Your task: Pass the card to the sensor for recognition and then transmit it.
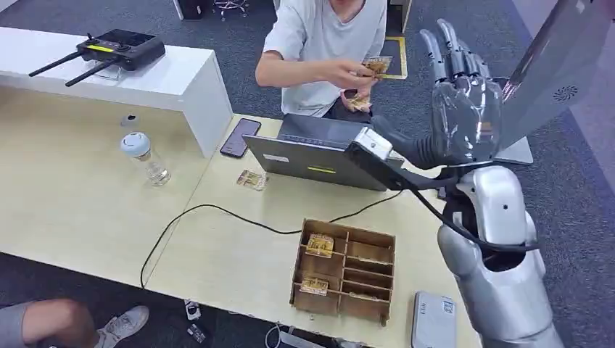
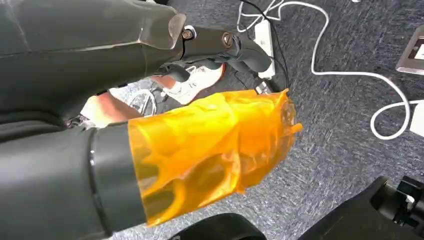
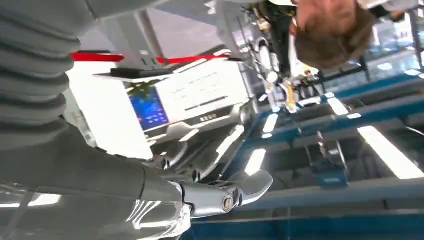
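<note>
The right hand [image 1: 464, 109] is grey, its dark fingers [image 1: 444, 51] under a clear glossy film — beyond those fingertips a person [image 1: 324, 51] in a pale grey shirt holds a tan, patterned card [image 1: 377, 67]. The left hand [image 2: 200, 150] wears translucent orange film. Brown wooden box [image 1: 345, 270]; pale wood table [image 1: 225, 254]; black cable [image 1: 217, 212].

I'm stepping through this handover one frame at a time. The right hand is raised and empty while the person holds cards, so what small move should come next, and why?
Probably lower the right hand back toward the wooden tray for another card. It is up with fingers spread and holds nothing, the person already has cards in hand, and more cards lie in the tray's compartments.
</note>
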Tool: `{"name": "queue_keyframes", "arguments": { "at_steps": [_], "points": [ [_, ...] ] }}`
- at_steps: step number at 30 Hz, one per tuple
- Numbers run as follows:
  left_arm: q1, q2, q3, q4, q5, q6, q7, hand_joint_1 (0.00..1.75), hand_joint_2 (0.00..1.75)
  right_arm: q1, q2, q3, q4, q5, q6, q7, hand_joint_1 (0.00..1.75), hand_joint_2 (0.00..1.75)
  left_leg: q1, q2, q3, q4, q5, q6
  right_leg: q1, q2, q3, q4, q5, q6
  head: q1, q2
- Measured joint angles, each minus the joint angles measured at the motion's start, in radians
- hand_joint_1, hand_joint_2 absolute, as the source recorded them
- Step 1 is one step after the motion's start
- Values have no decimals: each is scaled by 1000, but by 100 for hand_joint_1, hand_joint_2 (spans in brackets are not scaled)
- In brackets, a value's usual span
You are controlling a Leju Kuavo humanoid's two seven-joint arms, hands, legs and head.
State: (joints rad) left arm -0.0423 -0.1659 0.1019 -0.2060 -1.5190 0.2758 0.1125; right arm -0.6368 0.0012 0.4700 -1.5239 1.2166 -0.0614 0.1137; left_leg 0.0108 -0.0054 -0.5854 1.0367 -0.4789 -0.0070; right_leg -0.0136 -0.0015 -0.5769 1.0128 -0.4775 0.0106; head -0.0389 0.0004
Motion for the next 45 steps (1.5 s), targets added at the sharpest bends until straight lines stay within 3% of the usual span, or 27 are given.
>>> {"name": "queue_keyframes", "arguments": {
  "at_steps": [10,11,22,29,45],
  "points": [
    [20,1,25,0,43,27,3,0,0,217,-64,14,-213,-55,-64,-69,0,0,0,0,0,0,0,0,0,0,0,0,0,0,0,0],
    [21,1,27,0,43,27,3,0,0,228,-68,15,-222,-56,-65,-69,0,175,0,0,0,0,0,0,0,0,0,0,0,0,0,0],
    [26,0,63,0,80,51,11,0,0,484,-145,47,-256,-84,-114,-108,0,175,0,-1,-1,0,-1,0,0,-1,0,-1,0,0,0,0],
    [28,0,84,0,92,62,12,0,0,611,-159,54,-236,-81,-139,-106,0,175,0,-1,-1,0,-1,0,0,-1,0,-1,0,0,0,0],
    [28,0,92,0,84,63,13,0,0,701,-178,56,-186,-54,-110,-99,0,175,0,0,-1,0,-1,0,0,0,0,-1,0,0,0,0]
  ]
}}
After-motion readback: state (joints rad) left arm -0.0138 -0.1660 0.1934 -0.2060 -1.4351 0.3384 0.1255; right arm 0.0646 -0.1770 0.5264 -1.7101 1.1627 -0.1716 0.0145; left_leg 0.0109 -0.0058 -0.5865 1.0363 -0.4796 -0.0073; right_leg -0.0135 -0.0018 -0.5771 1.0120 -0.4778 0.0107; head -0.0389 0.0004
